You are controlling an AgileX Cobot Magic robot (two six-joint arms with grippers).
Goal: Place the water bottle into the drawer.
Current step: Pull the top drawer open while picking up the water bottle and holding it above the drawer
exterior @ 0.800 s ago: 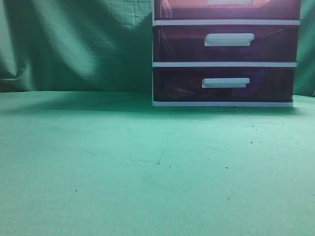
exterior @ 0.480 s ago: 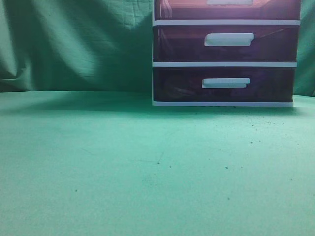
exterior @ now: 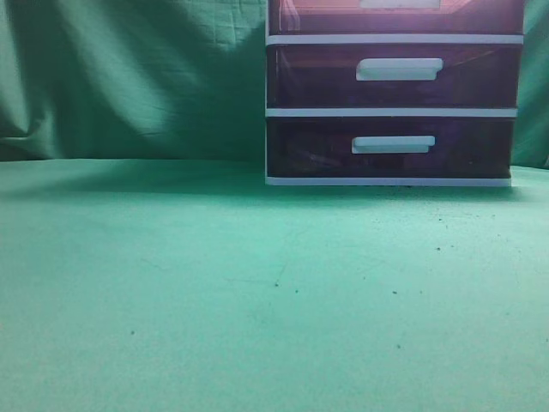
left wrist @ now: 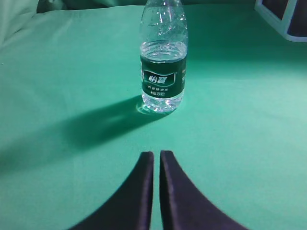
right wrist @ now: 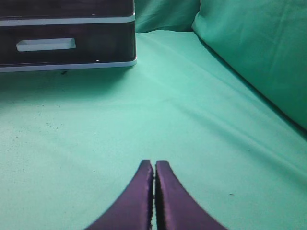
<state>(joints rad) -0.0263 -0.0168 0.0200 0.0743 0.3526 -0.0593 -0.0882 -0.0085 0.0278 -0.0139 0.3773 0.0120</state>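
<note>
A clear water bottle (left wrist: 162, 72) with a dark green label stands upright on the green cloth in the left wrist view, straight ahead of my left gripper (left wrist: 157, 154), which is shut and empty, well short of it. The bottle is out of the exterior view. The dark drawer unit (exterior: 393, 94) with white handles stands at the back right, all drawers shut; its bottom drawer (right wrist: 67, 45) shows at the top left of the right wrist view. My right gripper (right wrist: 154, 164) is shut and empty over the cloth, apart from the unit. Neither gripper shows in the exterior view.
A green cloth (exterior: 214, 292) covers the table and hangs as a backdrop (exterior: 129, 77). A corner of the drawer unit (left wrist: 283, 17) shows at the top right of the left wrist view. A raised fold of cloth (right wrist: 259, 52) lies to the right of the right gripper.
</note>
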